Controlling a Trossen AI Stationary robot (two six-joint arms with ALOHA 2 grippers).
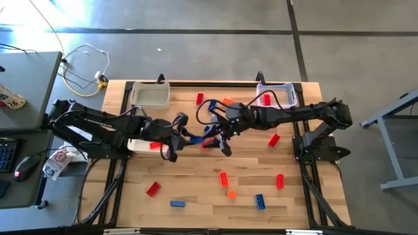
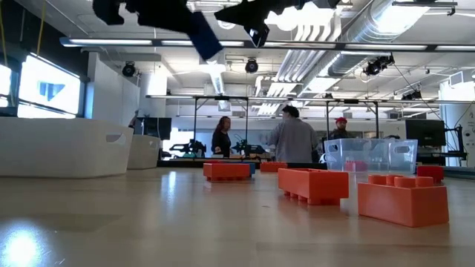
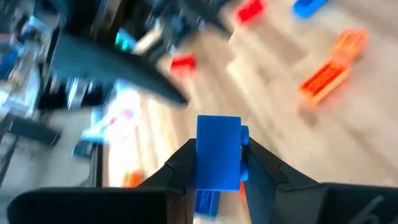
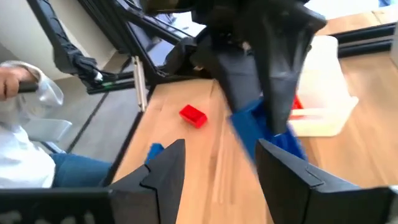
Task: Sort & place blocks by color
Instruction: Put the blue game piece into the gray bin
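From above, both arms meet over the middle of the counter (image 1: 196, 196); the left tool (image 1: 177, 138) grips a blue block (image 1: 191, 138), and the right tool (image 1: 223, 138) hangs just beside it. Loose blocks (image 1: 224, 178) lie toward the near edge. The left wrist view shows the blue block (image 3: 218, 152) clamped between its fingers (image 3: 177, 165). In the right wrist view, that tool (image 4: 217, 165) stands spread (nothing between its fingers).

Wooden table (image 1: 196, 189), scattered red, blue, orange blocks (image 1: 224, 177), three bins (image 1: 150, 95)

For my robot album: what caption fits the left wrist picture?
Left pincer shut on a blue block above the wooden table.
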